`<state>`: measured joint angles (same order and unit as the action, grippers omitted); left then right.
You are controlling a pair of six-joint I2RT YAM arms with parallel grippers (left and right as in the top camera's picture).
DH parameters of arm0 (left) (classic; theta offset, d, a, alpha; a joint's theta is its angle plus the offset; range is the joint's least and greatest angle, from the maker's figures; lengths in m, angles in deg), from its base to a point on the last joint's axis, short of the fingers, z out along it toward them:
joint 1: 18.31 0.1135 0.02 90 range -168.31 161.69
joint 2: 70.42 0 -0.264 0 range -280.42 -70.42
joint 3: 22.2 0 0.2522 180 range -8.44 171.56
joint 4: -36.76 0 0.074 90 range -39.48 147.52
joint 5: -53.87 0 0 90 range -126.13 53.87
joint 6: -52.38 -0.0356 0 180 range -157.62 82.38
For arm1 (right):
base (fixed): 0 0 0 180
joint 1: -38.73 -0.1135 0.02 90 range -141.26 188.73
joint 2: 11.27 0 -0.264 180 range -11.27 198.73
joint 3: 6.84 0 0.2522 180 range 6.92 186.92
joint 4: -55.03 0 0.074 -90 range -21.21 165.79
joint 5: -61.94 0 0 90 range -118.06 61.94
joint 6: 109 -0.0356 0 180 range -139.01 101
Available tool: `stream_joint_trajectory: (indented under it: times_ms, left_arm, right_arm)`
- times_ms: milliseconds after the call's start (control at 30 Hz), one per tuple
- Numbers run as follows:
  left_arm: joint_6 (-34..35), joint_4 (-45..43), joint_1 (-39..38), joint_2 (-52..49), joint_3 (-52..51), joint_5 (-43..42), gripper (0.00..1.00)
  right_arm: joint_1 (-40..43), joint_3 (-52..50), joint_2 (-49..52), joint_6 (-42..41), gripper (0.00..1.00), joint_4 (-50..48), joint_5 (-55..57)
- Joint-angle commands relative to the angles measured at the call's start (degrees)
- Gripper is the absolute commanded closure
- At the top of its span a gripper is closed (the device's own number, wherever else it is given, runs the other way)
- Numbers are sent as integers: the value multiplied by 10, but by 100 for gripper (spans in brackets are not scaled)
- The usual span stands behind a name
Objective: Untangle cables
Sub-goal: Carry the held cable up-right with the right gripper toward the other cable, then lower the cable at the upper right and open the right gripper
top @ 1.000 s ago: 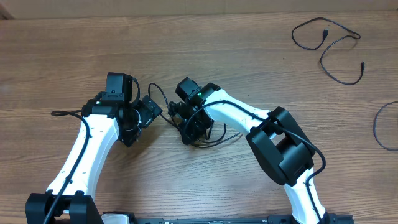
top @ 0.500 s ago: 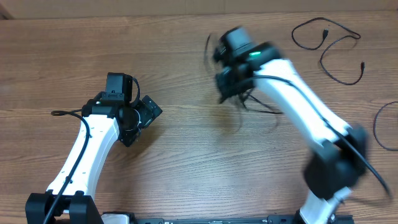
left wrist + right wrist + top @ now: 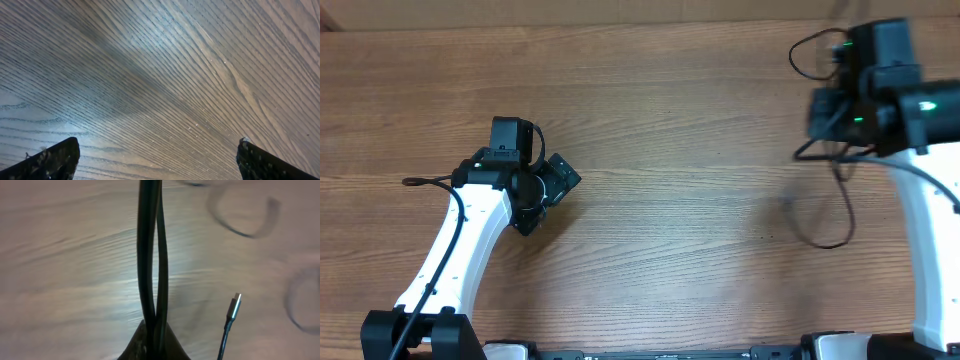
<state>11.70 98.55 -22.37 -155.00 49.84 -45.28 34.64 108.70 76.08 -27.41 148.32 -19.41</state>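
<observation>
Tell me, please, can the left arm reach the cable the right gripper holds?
Probably not: the left gripper sits open over the table at the left, the cable hangs from the right gripper at the far right, and the gap looks too wide.

**Overhead view.** The left arm [image 3: 460,240] is reaching up from the near edge of the wooden counter [image 3: 680,120], with the left jaws pointing right over the wood in the counter's left half. The right arm [image 3: 925,200], slightly blurred, is stretching toward the far right corner with a green light [image 3: 847,45] glowing on its black wrist. Thin black cables [image 3: 844,212] are trailing from the right jaws in a loose loop toward the near side, while another thin loop [image 3: 796,48] is showing just left of the wrist.
</observation>
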Motion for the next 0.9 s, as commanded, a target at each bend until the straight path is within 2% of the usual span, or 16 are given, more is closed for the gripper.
stream_joint_trajectory:
  times_ms: [0,233,367,467,567,633,767,867]
  left_arm:
    - [-7,0,-1,-6,7,8,0]
    - [-7,0,-1,-6,7,8,0]
    - [-7,0,-1,-6,7,8,0]
    - [-7,0,-1,-6,7,8,0]
    - [-7,0,-1,-6,7,8,0]
    - [-7,0,-1,-6,7,8,0]
    - [-7,0,-1,-6,7,8,0]
    - [-7,0,-1,-6,7,8,0]
  right_arm:
    - [70,-1,-14,-54,96,-2,42]
    - [169,-50,-14,-162,96,-43,40]
    - [177,-108,-14,-161,96,-71,-12]
    - [165,-190,-14,-152,96,-112,-25]
    - [160,-260,-14,-186,96,-160,-35]
    - [150,-331,-14,-133,96,-243,-105]
    - [120,-417,-14,85,96,-361,-264]
    - [97,-450,-14,167,96,-398,-325]
